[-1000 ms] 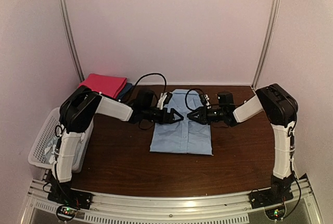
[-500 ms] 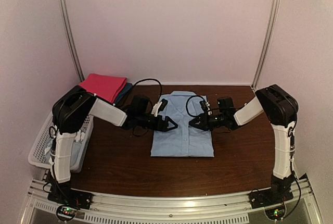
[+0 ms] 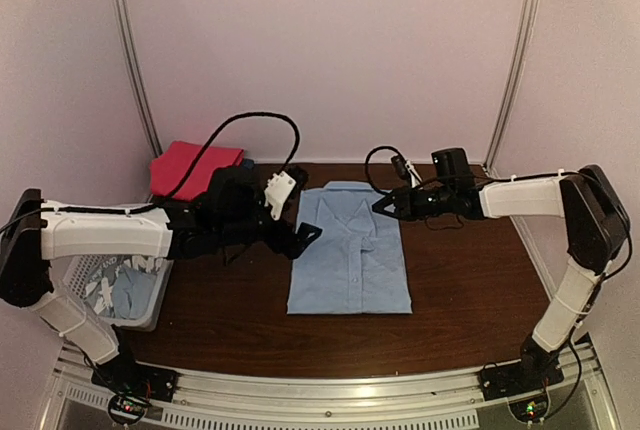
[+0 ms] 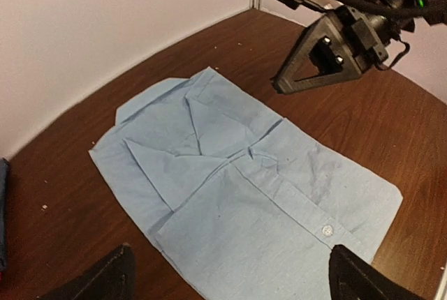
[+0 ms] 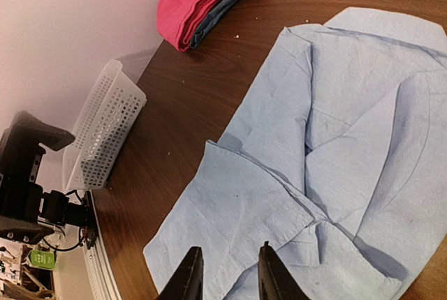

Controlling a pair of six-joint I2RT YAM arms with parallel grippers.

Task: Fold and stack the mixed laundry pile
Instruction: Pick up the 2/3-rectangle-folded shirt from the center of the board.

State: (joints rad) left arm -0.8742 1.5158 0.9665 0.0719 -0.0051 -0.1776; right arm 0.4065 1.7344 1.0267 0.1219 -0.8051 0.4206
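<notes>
judging from the neat rectangle, probably at the crosswise fold: hem up to collar. lying flat in the middle of the surface (image 3: 460,290), collar toward the far wall, sleeves tucked in: the light blue shirt (image 3: 350,250). hovering just beside its left edge, the left gripper (image 3: 306,235), fingers (image 4: 115,275) spread wide, nothing held. hanging over the collar end, the right gripper (image 3: 384,206), fingers a little apart, likewise empty.

to do the fold well: bring both grippers down to the near hem corners, one each. pinch every layer there, not only the top one. lift level and together. carry the hem over to the collar line without dragging the lower half along the surface. lay edge on edge, let go, then smooth outward. mind the tucked sleeves, apt to slip out under an uneven lift.

counted:
- one shirt on the surface
- two grippers
- one white basket (image 3: 80,275) at the left edge
- more light blue cloth (image 3: 130,288) inside it, number of pieces impossible to tell
- one folded magenta cloth (image 3: 195,165) at the far left corner
- one dark blue cloth (image 5: 220,8) beneath that
</notes>
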